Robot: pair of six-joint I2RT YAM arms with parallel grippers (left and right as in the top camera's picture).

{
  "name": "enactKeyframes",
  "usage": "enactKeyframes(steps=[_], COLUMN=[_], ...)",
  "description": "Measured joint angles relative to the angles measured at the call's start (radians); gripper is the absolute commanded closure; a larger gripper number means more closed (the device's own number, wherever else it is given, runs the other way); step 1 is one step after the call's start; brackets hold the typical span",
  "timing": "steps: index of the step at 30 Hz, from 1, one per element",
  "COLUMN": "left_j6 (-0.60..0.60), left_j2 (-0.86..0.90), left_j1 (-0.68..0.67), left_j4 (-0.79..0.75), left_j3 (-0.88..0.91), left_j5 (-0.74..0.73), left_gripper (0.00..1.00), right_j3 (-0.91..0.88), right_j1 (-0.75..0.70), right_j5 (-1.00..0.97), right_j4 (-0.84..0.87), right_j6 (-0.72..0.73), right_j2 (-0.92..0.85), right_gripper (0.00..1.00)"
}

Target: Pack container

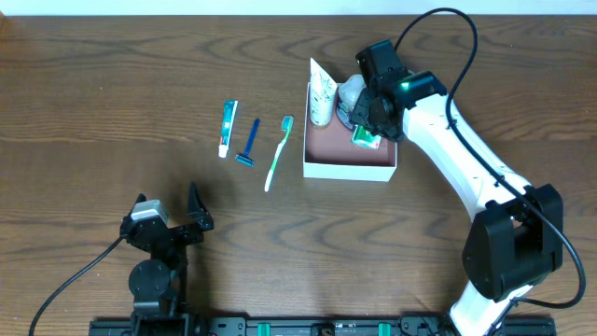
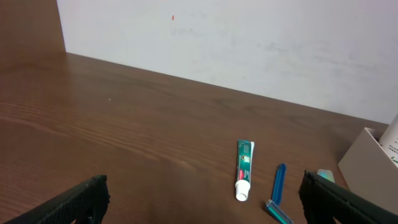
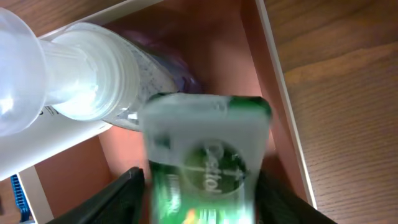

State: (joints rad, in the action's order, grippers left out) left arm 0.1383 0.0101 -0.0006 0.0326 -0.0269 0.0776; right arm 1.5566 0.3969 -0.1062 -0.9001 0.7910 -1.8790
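The container [image 1: 347, 172], a shallow white-walled box with a pink-brown floor [image 3: 217, 56], sits at the back right of the table. My right gripper [image 1: 368, 126] hovers over its right side. A green-and-white soap box [image 3: 208, 155] sits between the spread fingers [image 3: 124, 193]. It is blurred, with a thin gap at the left finger. A white tube [image 1: 322, 93] and a clear pump bottle [image 3: 81, 81] stand in the container. My left gripper [image 1: 170, 203] rests wide open near the front left, holding nothing.
On the table left of the container lie a toothpaste tube [image 1: 228, 128], a blue razor [image 1: 250, 142] and a green toothbrush [image 1: 278, 152]. The left wrist view shows the toothpaste [image 2: 244, 169], the razor [image 2: 278, 186] and the container's corner [image 2: 367, 168].
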Motion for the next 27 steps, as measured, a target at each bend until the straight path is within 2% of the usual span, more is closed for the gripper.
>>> enactKeyframes(steps=[3, 11, 18, 21, 24, 27], left_j6=[0.0, 0.0, 0.0, 0.0, 0.0, 0.0], left_j2=[0.0, 0.0, 0.0, 0.0, 0.0, 0.0], left_j1=[0.0, 0.0, 0.0, 0.0, 0.0, 0.0], left_j4=[0.0, 0.0, 0.0, 0.0, 0.0, 0.0], left_j3=[0.0, 0.0, 0.0, 0.0, 0.0, 0.0], left_j5=[0.0, 0.0, 0.0, 0.0, 0.0, 0.0], left_gripper=[0.02, 0.02, 0.02, 0.02, 0.02, 0.02], right_j3=[0.0, 0.0, 0.0, 0.002, 0.008, 0.018], right_j1=[0.0, 0.0, -0.018, -0.046, -0.087, -0.143], right_j5=[-0.002, -0.034, -0.053, -0.056, -0.057, -0.06], right_j4=[0.0, 0.001, -0.036, -0.078, -0.108, -0.126], right_j6=[-0.015, -0.026, -0.027, -0.031, -0.029, -0.038], right_j2=[-0.005, -0.013, -0.011, 0.007, 0.057, 0.147], right_gripper=[0.4, 0.29, 0.27, 0.19, 0.01, 0.01])
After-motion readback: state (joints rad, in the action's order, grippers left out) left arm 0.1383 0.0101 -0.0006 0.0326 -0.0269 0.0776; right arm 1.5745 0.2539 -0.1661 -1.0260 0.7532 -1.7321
